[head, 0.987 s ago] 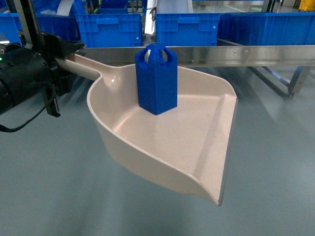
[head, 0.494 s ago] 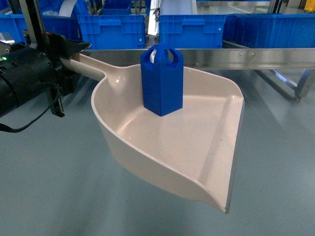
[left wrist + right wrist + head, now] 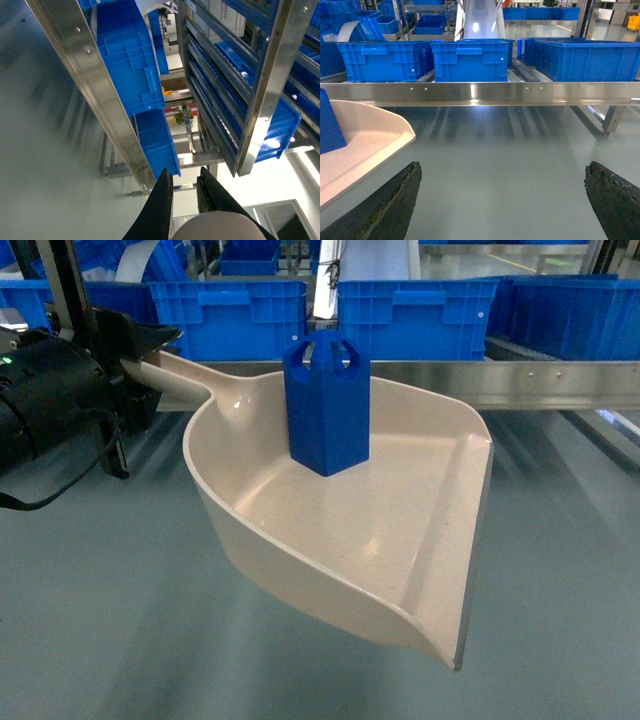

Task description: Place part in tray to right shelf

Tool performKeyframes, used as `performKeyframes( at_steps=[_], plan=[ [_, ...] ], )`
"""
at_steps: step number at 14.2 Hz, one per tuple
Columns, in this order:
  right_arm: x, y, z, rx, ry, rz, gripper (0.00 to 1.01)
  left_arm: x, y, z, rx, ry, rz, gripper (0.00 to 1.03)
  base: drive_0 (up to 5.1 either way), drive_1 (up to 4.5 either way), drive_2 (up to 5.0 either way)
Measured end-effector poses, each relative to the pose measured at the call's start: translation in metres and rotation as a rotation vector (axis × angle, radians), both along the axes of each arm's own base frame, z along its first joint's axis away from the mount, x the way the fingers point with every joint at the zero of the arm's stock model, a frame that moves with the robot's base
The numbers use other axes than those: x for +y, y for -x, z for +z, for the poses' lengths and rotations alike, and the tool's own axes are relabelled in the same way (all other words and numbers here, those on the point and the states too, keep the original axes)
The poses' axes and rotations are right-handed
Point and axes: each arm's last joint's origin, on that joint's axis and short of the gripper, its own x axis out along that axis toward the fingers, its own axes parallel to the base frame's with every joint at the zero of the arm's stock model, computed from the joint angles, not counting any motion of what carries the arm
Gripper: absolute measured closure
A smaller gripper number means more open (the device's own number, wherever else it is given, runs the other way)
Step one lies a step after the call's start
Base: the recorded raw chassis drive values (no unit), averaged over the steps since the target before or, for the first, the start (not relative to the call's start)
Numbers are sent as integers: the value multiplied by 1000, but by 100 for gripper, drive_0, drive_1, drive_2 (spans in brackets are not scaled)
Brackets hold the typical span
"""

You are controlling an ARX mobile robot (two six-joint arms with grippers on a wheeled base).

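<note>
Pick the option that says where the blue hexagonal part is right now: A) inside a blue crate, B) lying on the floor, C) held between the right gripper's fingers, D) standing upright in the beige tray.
D: the part stands upright in the tray, held by the left gripper.

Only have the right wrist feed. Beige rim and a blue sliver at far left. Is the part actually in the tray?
Observer: Yes. The head view shows the part standing upright on the floor of the tray.
Operator: What's carrying the tray?
Observer: The left pincer, clamped on the tray's handle at the left of the head view.
Operator: Which way is the lip pointing, and is the part near it?
Observer: The flat lip faces the right of the head view. The part sits well back from it, toward the handle end.
</note>
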Motion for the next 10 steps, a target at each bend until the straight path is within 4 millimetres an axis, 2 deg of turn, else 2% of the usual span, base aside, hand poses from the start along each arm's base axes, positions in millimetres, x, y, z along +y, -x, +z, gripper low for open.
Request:
performKeyframes(
  at_steps=[10],
  plan=[
    [0, 0, 0, 0, 0, 0, 3, 2, 0, 0, 2, -1, 13, 91, 3, 435, -429]
  ],
)
